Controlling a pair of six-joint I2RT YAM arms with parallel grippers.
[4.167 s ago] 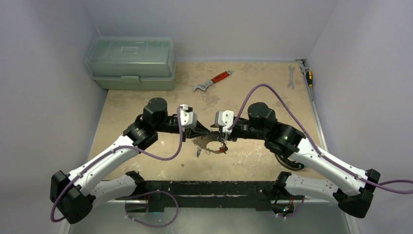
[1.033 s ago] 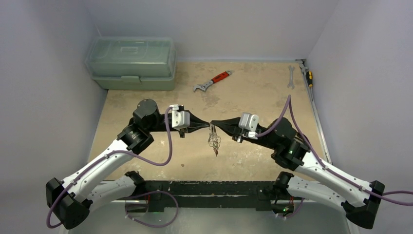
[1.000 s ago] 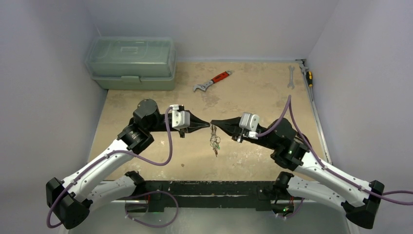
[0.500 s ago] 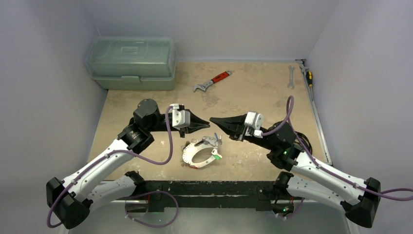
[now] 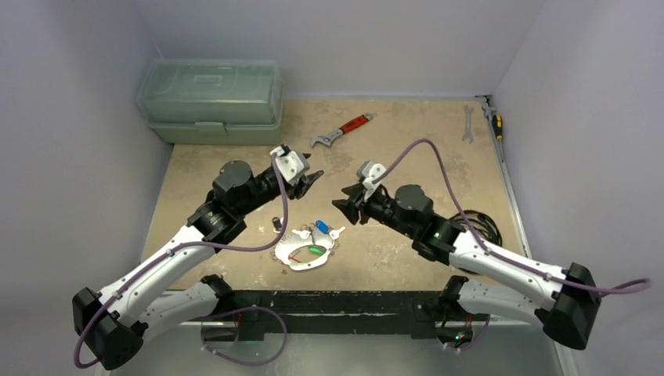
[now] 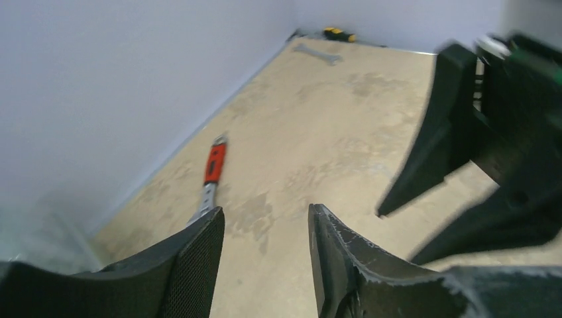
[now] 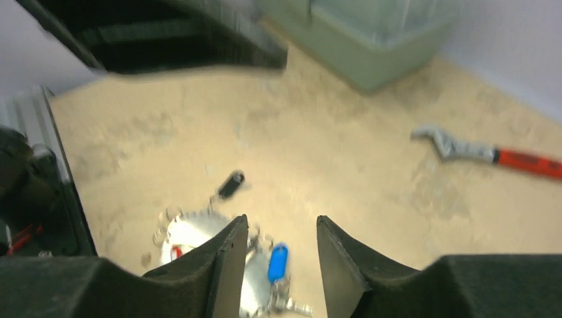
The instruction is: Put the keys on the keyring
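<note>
The left gripper (image 6: 265, 213) has its jaws apart with nothing between them, and is raised above the table (image 5: 438, 117). The right gripper (image 7: 281, 222) faces it, jaws likewise apart and empty. The two sets of tips are near each other but not touching.

Below and between them, the keyring (image 5: 301, 257) lies flat on the table near its front edge. The keys (image 5: 321, 228) cluster at the ring: the blue, green and white tags at its right side, a black tag just to its left. Whether each key is threaded on cannot be determined.

The red-handled wrench (image 5: 342, 131) lies well apart, toward the back wall. The toolbox (image 5: 210, 100) occupies the back left corner.
</note>
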